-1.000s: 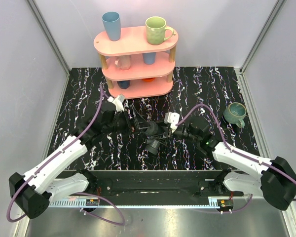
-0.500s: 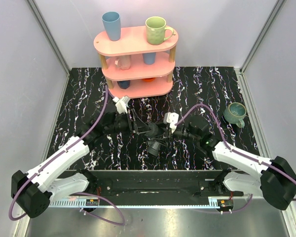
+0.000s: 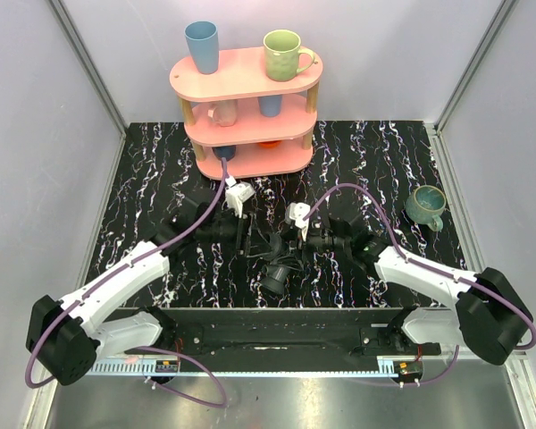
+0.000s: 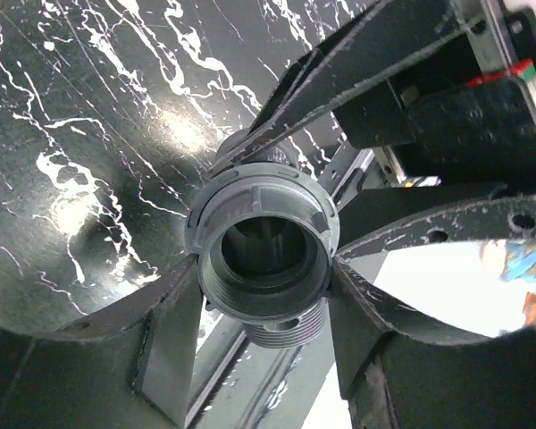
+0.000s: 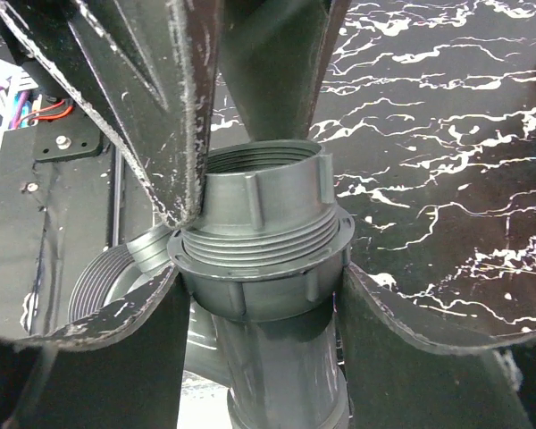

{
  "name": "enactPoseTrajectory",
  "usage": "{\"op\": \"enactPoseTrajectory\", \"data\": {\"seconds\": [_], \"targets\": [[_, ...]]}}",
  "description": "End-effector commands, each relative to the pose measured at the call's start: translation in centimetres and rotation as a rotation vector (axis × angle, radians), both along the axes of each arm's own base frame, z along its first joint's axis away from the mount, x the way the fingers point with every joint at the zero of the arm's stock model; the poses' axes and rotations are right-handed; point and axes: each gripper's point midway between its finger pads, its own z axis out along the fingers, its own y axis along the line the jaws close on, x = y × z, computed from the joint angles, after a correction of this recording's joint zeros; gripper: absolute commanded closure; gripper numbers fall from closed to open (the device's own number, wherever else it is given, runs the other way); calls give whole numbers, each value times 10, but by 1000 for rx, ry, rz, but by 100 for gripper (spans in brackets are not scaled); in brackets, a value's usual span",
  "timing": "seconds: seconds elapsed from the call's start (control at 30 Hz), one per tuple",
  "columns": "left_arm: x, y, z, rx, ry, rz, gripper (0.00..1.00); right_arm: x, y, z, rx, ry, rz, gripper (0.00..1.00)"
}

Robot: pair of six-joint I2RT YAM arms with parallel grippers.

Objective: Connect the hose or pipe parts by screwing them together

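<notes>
Two grippers, the left and the right gripper (image 3: 292,243), now each clamp half-open jaws on the one T-shaped fitting (image 3: 274,279) at the middle of the table (image 3: 152,188).

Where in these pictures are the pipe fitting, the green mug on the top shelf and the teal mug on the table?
pipe fitting (image 4: 268,189): left wrist view, on its ribbed collar.
green mug (image 3: 281,59): top external view, on its side wall.
teal mug (image 3: 422,209): top external view, on its body.
</notes>
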Motion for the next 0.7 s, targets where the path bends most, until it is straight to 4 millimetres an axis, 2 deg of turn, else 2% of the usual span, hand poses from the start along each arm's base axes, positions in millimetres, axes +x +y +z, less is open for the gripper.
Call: {"op": "enactPoseTrajectory", "data": {"seconds": [0.0,0.33,0.67], "targets": [[-3,-14,20,-29,-257,-215,100,-14,23,72,181,-111,153,100],[-8,-9,21,43,-545,-470,100,-24,21,68,176,-94,188,100],[-29,-7,20,19,-758,-731,100,-33,22,66,175,-46,238,100]]}}
